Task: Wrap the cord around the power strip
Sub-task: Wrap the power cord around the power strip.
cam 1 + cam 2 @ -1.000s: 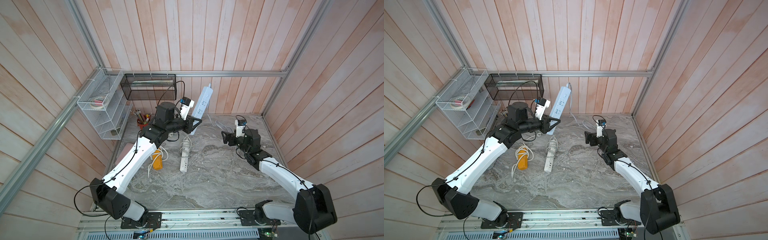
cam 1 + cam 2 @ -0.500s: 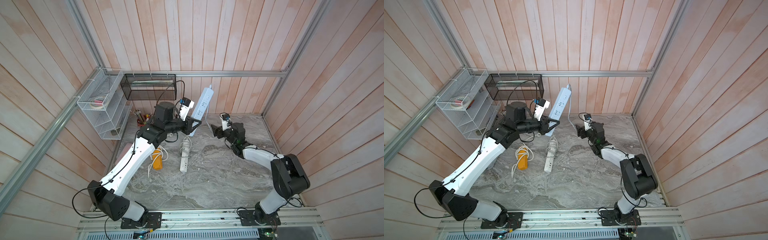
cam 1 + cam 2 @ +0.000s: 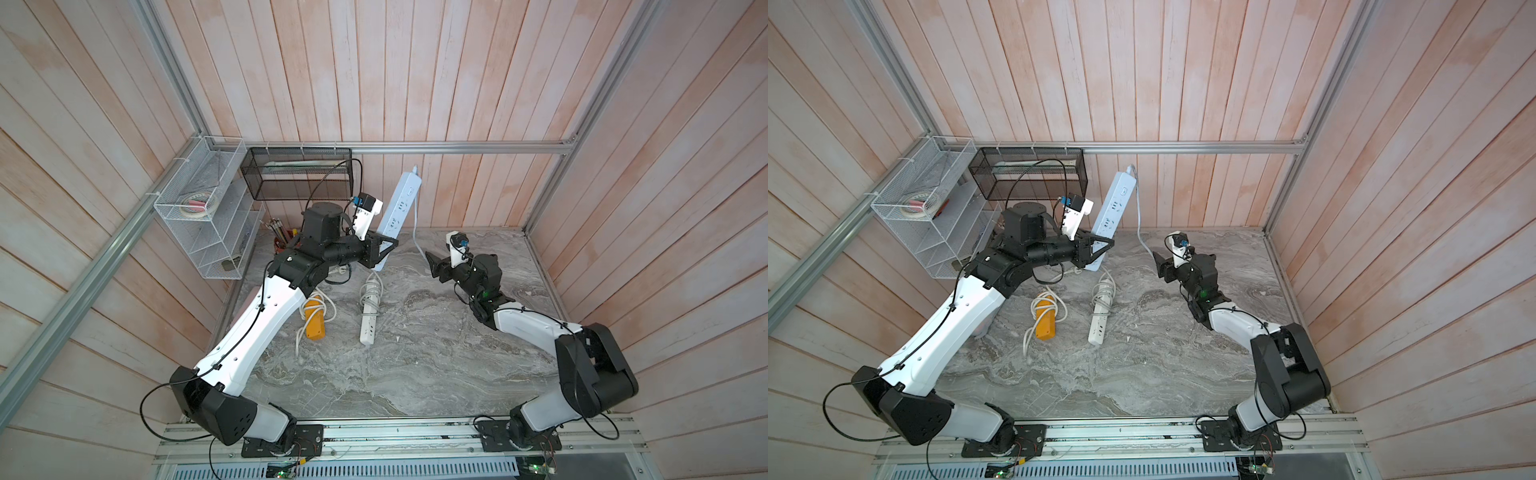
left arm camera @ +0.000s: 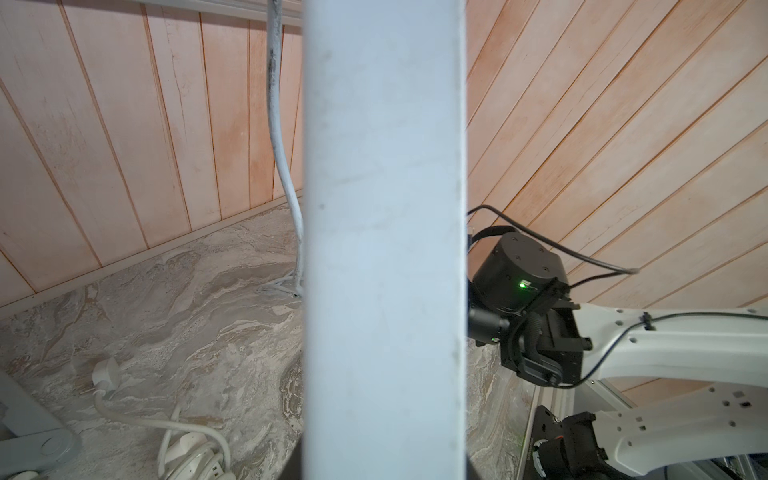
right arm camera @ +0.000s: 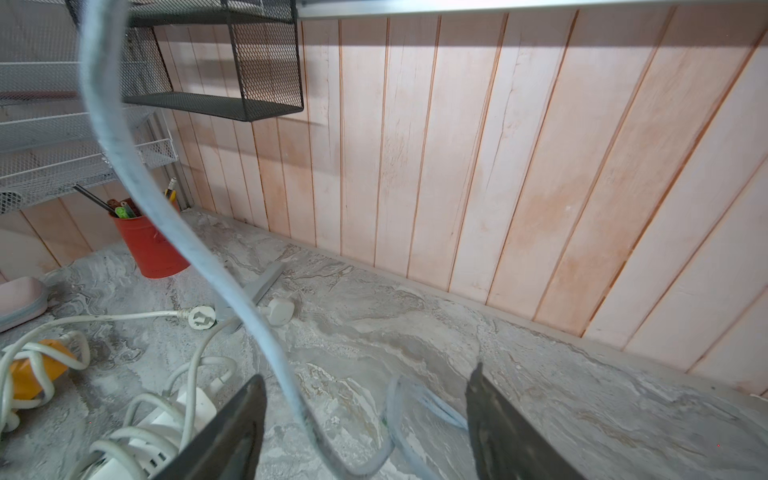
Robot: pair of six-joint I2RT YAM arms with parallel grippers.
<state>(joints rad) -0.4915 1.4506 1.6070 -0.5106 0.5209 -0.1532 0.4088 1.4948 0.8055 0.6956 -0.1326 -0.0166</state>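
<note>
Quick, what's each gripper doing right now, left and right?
Left gripper: closed on the raised white power strip.
Right gripper: open, holding nothing; the strip's cord passes between its jaws.

The white power strip [image 3: 398, 210] stands steeply tilted, raised off the table [image 3: 415, 357], its lower end clamped in my left gripper [image 3: 385, 250]. Its pale cord [image 3: 415, 220] leaves the top end, hangs loose alongside, and seems to loop on the tabletop.

White arm shells [image 3: 257, 328], black joints [image 3: 216, 409], thin black cables [image 3: 141, 410]
</note>
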